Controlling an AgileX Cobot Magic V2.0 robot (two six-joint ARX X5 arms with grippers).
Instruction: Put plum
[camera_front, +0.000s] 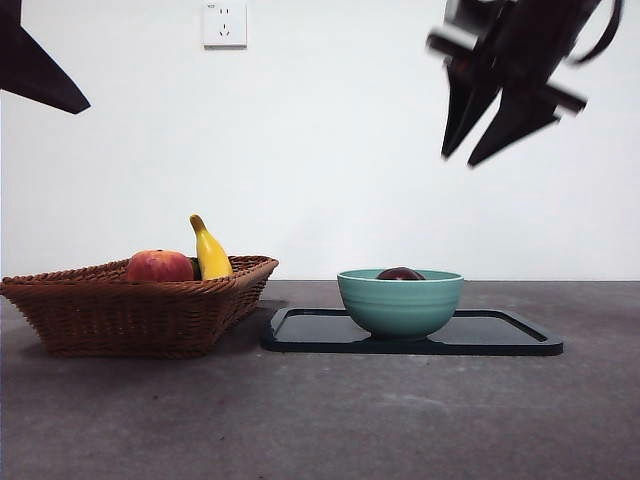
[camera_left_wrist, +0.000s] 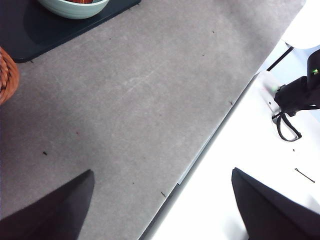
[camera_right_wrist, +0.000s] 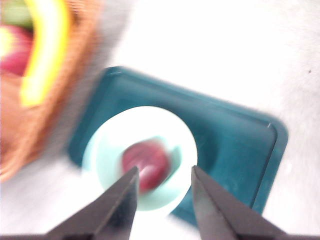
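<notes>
The plum (camera_front: 400, 274) lies inside the green bowl (camera_front: 400, 305), only its dark top showing above the rim in the front view; the right wrist view, though blurred, shows it as a maroon blob resting in the middle of the bowl. The bowl stands on the black tray (camera_front: 500, 335), and beside the tray sits the wicker basket (camera_front: 130, 315) with the red fruit (camera_front: 158, 266) and the banana (camera_front: 209, 252) in it. The right gripper (camera_front: 478, 155) hangs high above the bowl, a little off to the side away from the basket, its jaws spread with nothing between them. The left gripper (camera_left_wrist: 160, 210) waits well away from the bowl, over the table's near edge, its jaws also spread wide and empty. As things lie, the placing looks done: the fruit is in the bowl and released, and the step in hand seems to be the retreat from the drop. The next move probably calls for little more than lifting the right arm clear of the bowl and back to rest, keeping the jaws well above the rim so that neither bowl nor tray is knocked.
</notes>
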